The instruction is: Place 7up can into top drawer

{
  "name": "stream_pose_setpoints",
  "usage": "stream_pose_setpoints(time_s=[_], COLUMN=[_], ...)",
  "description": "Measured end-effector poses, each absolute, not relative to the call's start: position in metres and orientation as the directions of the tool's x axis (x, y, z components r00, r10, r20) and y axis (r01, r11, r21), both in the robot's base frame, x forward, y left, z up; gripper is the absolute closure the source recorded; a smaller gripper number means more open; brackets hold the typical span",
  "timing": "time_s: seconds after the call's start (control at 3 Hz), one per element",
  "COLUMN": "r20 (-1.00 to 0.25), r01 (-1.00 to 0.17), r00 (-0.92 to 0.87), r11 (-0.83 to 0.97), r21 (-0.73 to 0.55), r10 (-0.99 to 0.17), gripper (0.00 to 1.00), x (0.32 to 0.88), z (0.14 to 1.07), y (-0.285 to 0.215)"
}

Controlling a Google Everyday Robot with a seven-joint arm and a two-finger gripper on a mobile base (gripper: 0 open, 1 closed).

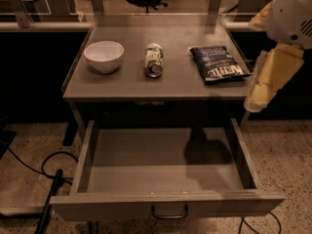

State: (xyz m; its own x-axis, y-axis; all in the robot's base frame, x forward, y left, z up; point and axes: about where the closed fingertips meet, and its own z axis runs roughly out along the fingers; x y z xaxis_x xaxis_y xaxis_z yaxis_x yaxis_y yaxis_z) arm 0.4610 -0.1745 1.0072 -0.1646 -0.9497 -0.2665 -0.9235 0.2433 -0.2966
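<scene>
Camera view: gripper (263, 89) at right, open or closed I cannot tell; pinch the lying 7up can (153, 61) across its sides.

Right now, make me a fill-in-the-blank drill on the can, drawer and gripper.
1. The can lies on its ___ on the table.
2. It sits between the bowl and the chip ___.
3. The drawer is pulled ___.
4. The gripper is at the picture's ___ edge, apart from the can.
Missing words: side; bag; open; right.
</scene>
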Motion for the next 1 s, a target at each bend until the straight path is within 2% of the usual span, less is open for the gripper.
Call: stream_pose_setpoints(time_s=[0.67, 1.0], r20=[-0.289, -0.297], r01=[-0.919, -0.896], r00=[-0.207, -0.317], r11=[0.287, 0.387], r21=[-0.269, -0.217], r10=[-0.935, -0.901], gripper=[0.00, 0.00], x=[0.468, 0.505], z=[1.004, 0.990], y=[-0.168, -0.159])
